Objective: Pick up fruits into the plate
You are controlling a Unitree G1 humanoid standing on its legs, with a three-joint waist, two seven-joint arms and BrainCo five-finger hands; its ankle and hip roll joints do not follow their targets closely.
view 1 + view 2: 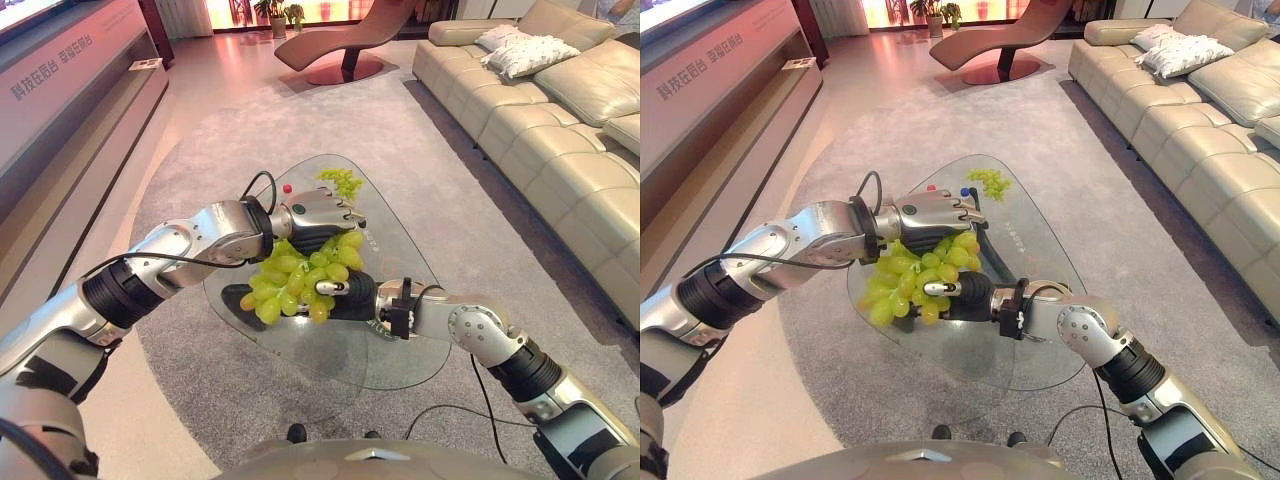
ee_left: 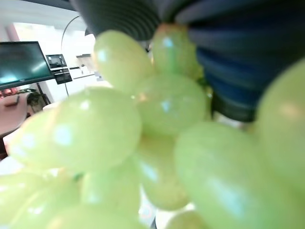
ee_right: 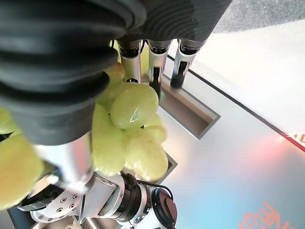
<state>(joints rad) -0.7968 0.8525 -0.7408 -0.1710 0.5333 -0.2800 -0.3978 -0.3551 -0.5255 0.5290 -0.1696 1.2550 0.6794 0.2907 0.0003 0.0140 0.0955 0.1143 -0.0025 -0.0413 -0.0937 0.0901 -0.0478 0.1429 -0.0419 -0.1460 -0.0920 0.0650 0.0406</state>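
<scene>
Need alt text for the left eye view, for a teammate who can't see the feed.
Both robot hands meet at a large bunch of green grapes above a glass coffee table: the left hand on top, the right hand beneath. A smaller grape cluster lies at the table's far edge, on a grey carpet beside a beige sofa.

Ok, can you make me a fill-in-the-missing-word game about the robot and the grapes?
1. The big bunch of grapes is the colour ____.
2. The left hand and the right hand hold the bunch above a table made of ____.
3. A smaller bunch of grapes lies at the table's ____ end.
4. On the robot's right stands a long beige ____.

Missing words: green; glass; far; sofa
</scene>
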